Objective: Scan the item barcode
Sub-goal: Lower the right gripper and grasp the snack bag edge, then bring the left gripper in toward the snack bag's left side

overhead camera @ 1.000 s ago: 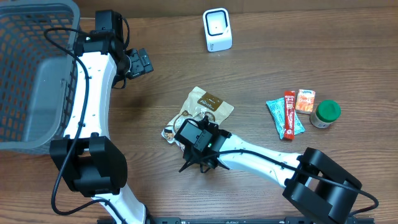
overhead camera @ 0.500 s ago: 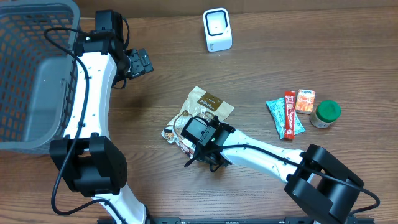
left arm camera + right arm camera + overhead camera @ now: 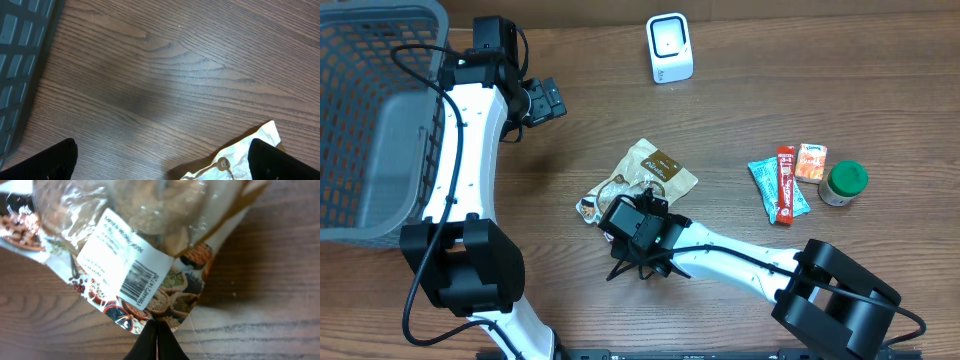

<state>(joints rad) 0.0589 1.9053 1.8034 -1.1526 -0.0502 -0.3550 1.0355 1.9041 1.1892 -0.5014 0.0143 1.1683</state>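
The snack bag point(image 3: 650, 170) is found near the middle of the wooden table point(image 3: 770, 100), in front of the white scanner point(image 3: 670, 48) and well apart from it. The right gripper point(image 3: 625, 212) is placed at the near edge of the bag, so the bag lies just beyond the fingertips, on the scanner's side.

In the right wrist view, the two dark fingers point(image 3: 156, 337) are seen pressed together to one point. This point meets the lower printed border of the bag point(image 3: 135, 230), and the thin border seems to be pinched between them. A white label with a barcode point(image 3: 127, 265) is seen on the clear part of the bag, just above the fingertips and a little to the left, turned toward this camera. A shadow is cast on the wood at the right side of the bag.

The left gripper point(image 3: 548, 100) is held far from the bag, near the grey basket point(image 3: 380, 120). Its fingers point(image 3: 47, 160) are spread wide and nothing is between them. Only one corner of the bag point(image 3: 240, 155) is caught in the left wrist view.
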